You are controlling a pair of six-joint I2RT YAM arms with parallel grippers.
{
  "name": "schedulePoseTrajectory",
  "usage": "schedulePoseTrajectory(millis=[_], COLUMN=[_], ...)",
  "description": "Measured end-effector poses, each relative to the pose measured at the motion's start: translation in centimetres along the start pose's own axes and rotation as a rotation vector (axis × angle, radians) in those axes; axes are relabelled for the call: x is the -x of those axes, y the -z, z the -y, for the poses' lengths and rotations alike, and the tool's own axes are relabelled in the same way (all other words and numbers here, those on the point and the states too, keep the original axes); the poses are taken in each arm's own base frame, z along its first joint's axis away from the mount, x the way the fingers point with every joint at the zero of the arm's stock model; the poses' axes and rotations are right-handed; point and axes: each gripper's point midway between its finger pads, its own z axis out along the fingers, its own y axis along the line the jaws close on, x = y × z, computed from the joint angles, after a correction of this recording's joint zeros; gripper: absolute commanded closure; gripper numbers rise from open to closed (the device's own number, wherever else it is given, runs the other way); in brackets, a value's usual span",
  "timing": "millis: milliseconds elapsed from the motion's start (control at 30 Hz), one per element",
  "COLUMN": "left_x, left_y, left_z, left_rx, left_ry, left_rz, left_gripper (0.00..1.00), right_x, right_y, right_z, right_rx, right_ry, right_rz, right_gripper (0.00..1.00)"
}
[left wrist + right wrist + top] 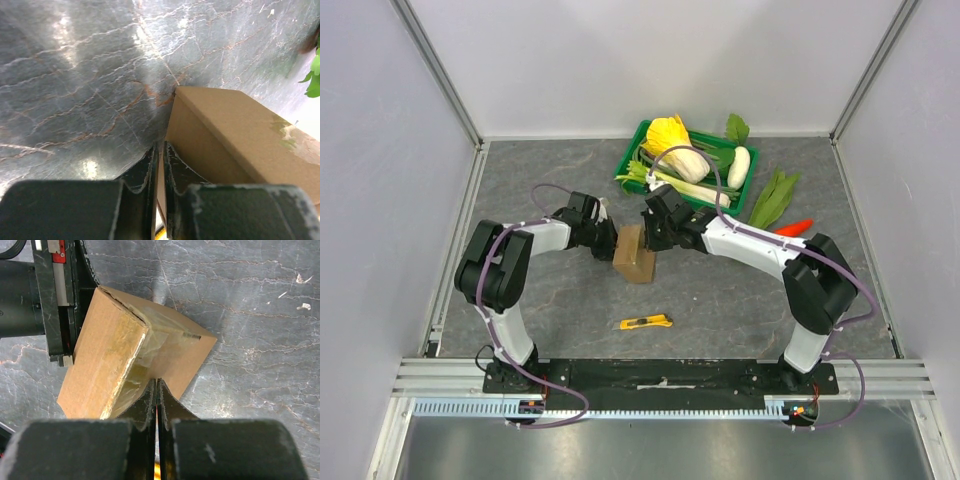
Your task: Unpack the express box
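Top view: the box [634, 256] sits mid-table on the grey table [740, 300], between the two arms, tipped rather than lying flat. The left gripper [604, 236] meets it from the left and the right gripper [653, 235] from the right, probably so one arm steadies it while the other works the seal. A yellow knife [646, 322] lies untouched nearer the bases, and a green crate [630, 152] of vegetables stands well behind. Left wrist view: the left jaws are nearly together, with a thin strip of cardboard visible through the gap between them. It looks like the side of the box [230, 140] beyond the fingers, not held by them. The cardboard is plain brown with crisp corners. Right wrist view: the right jaws are closed tight, tips touching the lower edge of the taped face. I cannot tell whether they pinch anything. Glossy clear tape [135, 365] runs over the seam and is wrinkled at the corner. The lid looks sealed, so unpacking has barely begun.
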Motion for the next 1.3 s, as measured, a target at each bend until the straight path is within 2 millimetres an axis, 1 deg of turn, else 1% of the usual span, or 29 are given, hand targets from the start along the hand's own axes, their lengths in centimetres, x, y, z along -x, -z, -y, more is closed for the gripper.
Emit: schedulePoseTrajectory(millis=[100,133,200,233,267,300,333,433,500,533,567,633,733,767,833,867,933,967,1033,1300], left_x=[0.2,0.4,0.7,0.9,1.2,1.5,1.8,2.8,3.3,3.6,3.8,4.3,4.9,5.1,5.4,5.5,5.7,5.8,5.9,4.2], left_y=[0.2,0.4,0.7,1.2,1.5,1.9,2.5,4.5,5.8,6.4,7.2,8.6,10.2,10.7,11.5,11.9,12.5,12.7,12.9,11.5], left_z=[-0.5,-0.8,-1.6,-2.1,-2.5,-3.0,-3.5,-4.7,-5.4,-5.7,-5.9,-6.3,-6.5,-6.4,-6.0,-5.7,-5.0,-4.7,-4.1,-3.2], left_rx=[-0.005,-0.001,0.013,0.030,0.050,0.077,0.107,0.200,0.253,0.277,0.299,0.336,0.359,0.361,0.351,0.343,0.324,0.310,0.279,0.176], left_ry=[0.036,0.049,0.079,0.100,0.109,0.119,0.129,0.146,0.152,0.155,0.157,0.158,0.156,0.154,0.145,0.140,0.129,0.123,0.109,0.057], left_rz=[-0.002,0.003,0.015,0.024,0.037,0.056,0.075,0.145,0.190,0.211,0.235,0.276,0.321,0.335,0.359,0.370,0.391,0.396,0.402,0.304], left_gripper=[0.87,0.84,0.82,0.78,0.77,0.76,0.72,0.65,0.63,0.62,0.61,0.60,0.57,0.57,0.56,0.55,0.54,0.54,0.54,0.56], right_x=[0.0,0.0,0.2,0.3,0.5,0.7,0.8,1.5,1.8,1.9,2.1,2.4,2.6,2.6,2.6,2.6,2.5,2.4,2.2,0.0], right_y=[-0.1,-0.1,-0.3,-0.4,-0.4,-0.5,-0.6,-0.9,-1.2,-1.3,-1.4,-1.5,-1.5,-1.5,-1.5,-1.5,-1.5,-1.5,-1.6,-2.3], right_z=[-0.5,-0.8,-1.3,-1.7,-2.1,-2.5,-2.8,-3.8,-4.2,-4.5,-4.7,-4.8,-4.9,-4.8,-4.3,-4.2,-4.0,-3.8,-3.6,-2.8], right_rx=[-0.001,0.002,0.009,0.014,0.020,0.025,0.030,0.042,0.046,0.047,0.048,0.045,0.035,0.031,0.008,0.001,-0.014,-0.020,-0.027,-0.031], right_ry=[0.005,0.006,0.010,0.014,0.017,0.019,0.021,0.028,0.032,0.035,0.037,0.041,0.054,0.056,0.066,0.064,0.073,0.077,0.086,0.092], right_rz=[0.009,0.011,0.015,0.019,0.023,0.027,0.031,0.045,0.050,0.054,0.057,0.065,0.077,0.079,0.081,0.080,0.080,0.079,0.075,0.026], right_gripper=[0.98,0.98,0.98,0.97,0.96,0.96,0.96,0.94,0.91,0.89,0.84,0.82,0.70,0.60,0.52,0.44,0.38,0.32,0.26,0.14])
